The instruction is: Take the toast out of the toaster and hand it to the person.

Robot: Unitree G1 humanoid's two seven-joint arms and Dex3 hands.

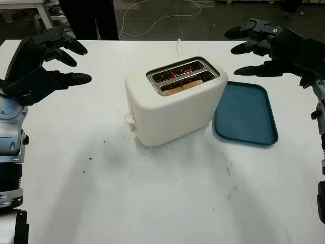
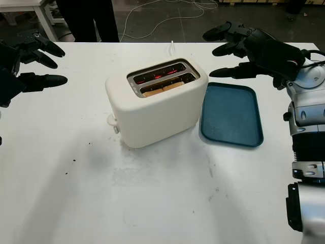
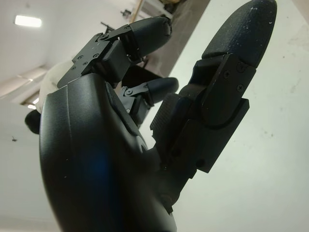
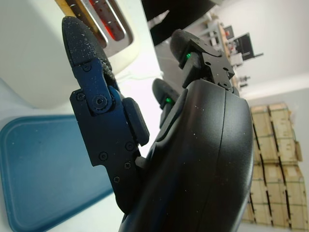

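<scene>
Desk (image 1: pixel 152 203): white, one of them; its far edge runs behind the toaster, and dark floor with a pale cable (image 1: pixel 152 20) lies beyond it.
Toaster (image 1: pixel 172 104): one, cream, standing near the middle of the desk, turned a little askew; two slots on top, heating wires glowing red in the far one.
Toast (image 1: pixel 182 86): one slice, sitting low in the near slot, its brown top edge just showing.
Tray (image 1: pixel 246 114): one, blue, flat on the desk just beside the toaster on the right hand's side; the toaster's corner meets or hides the tray's near edge, I cannot tell which.
Left hand (image 1: pixel 48 61): raised above the desk's far-left part, well apart from the toaster, open and holding nothing.
Right hand (image 2: pixel 249 51): raised over the far-right part of the desk, above and behind the tray, open and holding nothing.
Open room: broad bare desk in front of the toaster and out to its left; a few dark crumbs (image 1: pixel 91 157) lie on that side.
Person (image 1: pixel 91 18): one, dark trouser legs standing at the far edge of the desk.
</scene>
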